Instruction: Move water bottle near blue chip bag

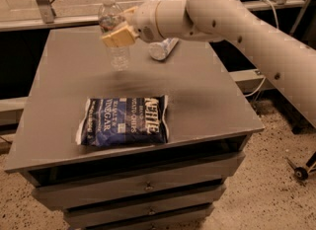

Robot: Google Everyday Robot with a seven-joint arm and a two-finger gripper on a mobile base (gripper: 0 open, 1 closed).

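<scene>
As your arm (237, 21) reaches in from the right, your claw (117, 32) sits over the far left part of the gray table (207, 100). Its two yellow fingers (126, 35) are squeezed tight on the middle of the water bottle (109, 17). You can see the bottle standing straight up with its white cap on top. Its bottom hangs just above the table. The blue chip bag (123, 121) lies flat near the front edge, well apart from the bottle. Another bottle (163, 50) lies on its side just to the right of your claw. Drawers (143, 187) sit under the table top.
</scene>
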